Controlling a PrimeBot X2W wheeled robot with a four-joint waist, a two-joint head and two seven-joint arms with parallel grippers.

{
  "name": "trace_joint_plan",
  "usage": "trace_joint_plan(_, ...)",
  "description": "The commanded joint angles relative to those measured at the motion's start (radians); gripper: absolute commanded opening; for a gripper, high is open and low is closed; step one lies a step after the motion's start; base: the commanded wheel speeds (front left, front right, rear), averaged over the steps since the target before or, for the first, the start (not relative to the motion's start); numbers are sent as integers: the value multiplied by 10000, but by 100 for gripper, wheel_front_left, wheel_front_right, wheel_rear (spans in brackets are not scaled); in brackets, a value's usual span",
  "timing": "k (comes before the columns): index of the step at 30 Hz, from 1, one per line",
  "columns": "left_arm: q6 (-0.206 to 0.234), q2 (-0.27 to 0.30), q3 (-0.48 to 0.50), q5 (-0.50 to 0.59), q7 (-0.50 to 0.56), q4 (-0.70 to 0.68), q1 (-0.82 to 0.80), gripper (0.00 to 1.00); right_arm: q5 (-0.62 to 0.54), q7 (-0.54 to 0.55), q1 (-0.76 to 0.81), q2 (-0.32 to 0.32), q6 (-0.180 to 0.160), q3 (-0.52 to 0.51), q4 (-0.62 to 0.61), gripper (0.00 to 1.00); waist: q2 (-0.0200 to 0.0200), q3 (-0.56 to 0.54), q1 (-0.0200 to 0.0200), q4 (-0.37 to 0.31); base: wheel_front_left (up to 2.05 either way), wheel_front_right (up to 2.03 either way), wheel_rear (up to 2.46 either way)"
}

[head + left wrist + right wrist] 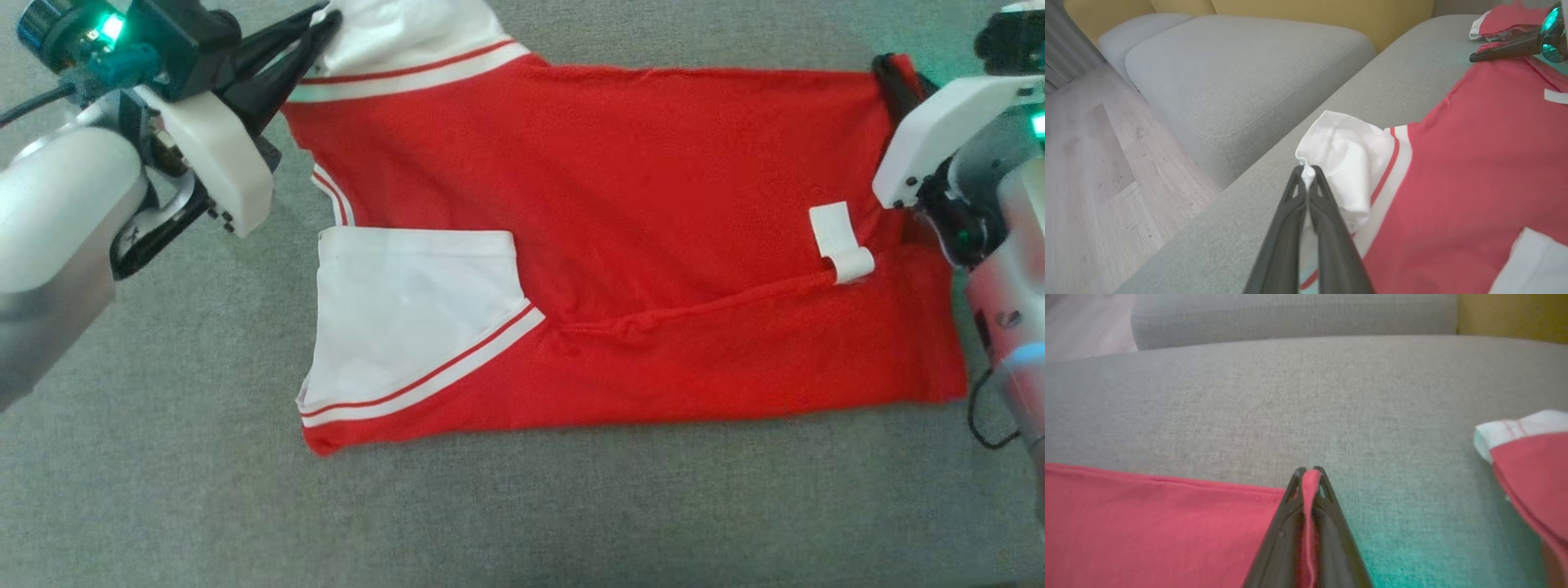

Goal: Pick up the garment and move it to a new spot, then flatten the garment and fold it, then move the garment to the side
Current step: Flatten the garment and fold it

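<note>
The garment (637,212) is a red shirt with white sleeves and red-and-white trim, spread sideways on a grey cushion. Its near sleeve (400,318) is folded over the body, and a white tag (841,241) shows near the hem. My left gripper (322,28) is at the far left corner, shut on the white far sleeve (1347,159). In the left wrist view the white cloth is pinched between the fingertips (1307,173). My right gripper (890,69) is at the far right corner, shut on the red hem (1309,486), which rises between its fingers.
The grey cushion (522,514) runs wide in front of the shirt. A second grey cushion (1241,69) and a yellow backrest (1323,12) lie beyond, with a wooden floor (1094,163) below the cushion's edge.
</note>
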Motion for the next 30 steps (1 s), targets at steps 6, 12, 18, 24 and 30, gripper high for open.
trace_joint_plan(6, 19, 108, 459, 355, -962, 528, -1049, 0, 305, -1705, -924, -313, -9, 208, -160, 0, 0, -32, -1, 88, 0, 0, 0)
trace_joint_plan(12, 19, -155, 458, 695, -1707, 929, -1043, 0, 671, -2722, -915, -577, -9, 357, -66, 0, 0, -295, -1, 317, 0, 0, 0)
trace_joint_plan(18, 19, -208, 458, 988, -1983, 272, -134, 0, 1301, -2980, 75, -1131, -9, 754, -447, 0, 0, -629, -1, 657, 0, 0, 0)
trace_joint_plan(24, 19, 132, 458, 1488, -2017, -849, 931, 0, 1548, -3330, 1245, -1751, -9, 859, -1184, 0, 0, -755, -1, 902, 0, 0, 0)
trace_joint_plan(30, 19, 212, 458, 2262, -1786, -1514, 2067, 0, 1394, -3492, 2386, -2038, -9, 493, -1700, 0, 0, -862, -1, 975, 0, 0, 0)
